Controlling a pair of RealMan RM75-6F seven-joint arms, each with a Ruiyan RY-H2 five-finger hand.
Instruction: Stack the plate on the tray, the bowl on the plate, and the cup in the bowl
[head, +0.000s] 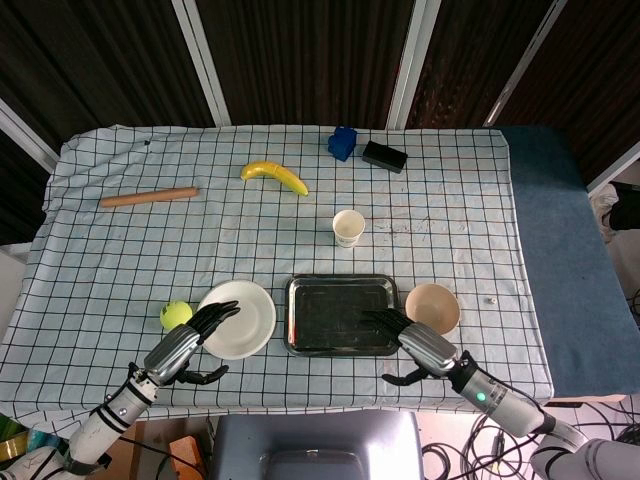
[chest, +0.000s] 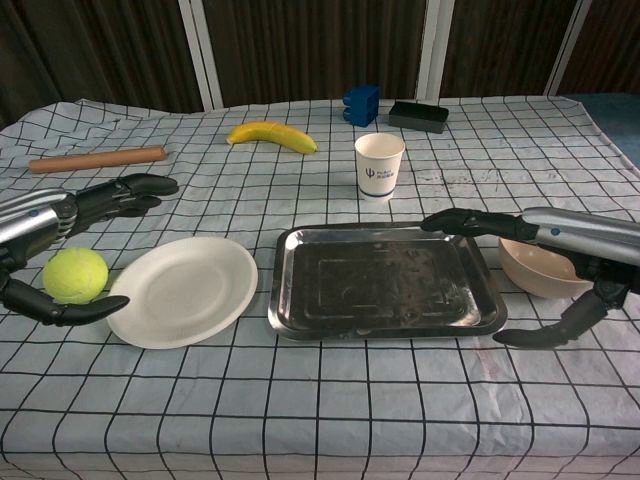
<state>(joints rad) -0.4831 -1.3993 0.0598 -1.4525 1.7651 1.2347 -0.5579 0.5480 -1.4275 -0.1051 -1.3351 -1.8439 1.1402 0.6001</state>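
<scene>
Tray (chest: 385, 322), plate (chest: 185, 290), bowl (chest: 535, 268) hold nothing; cup (chest: 379, 164) logo unreadable. Left hand (chest: 75, 215), right hand (chest: 520, 235): fingers apart, gripping nothing.

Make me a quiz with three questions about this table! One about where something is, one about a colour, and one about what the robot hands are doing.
1. Where is the cup?
A. in the bowl
B. on the cloth behind the tray
C. on the plate

2. What colour is the ball?
A. red
B. blue
C. yellow-green

3. What is on the tray?
A. nothing
B. the plate
C. the banana

Answers:
1 B: the cup stands alone on the cloth, beyond the tray's far edge.
2 C: the ball beside the plate is yellow-green.
3 A: the tray is bare; the plate lies left of it, the bowl right, and the left robot hand and right robot hand hold nothing.
</scene>
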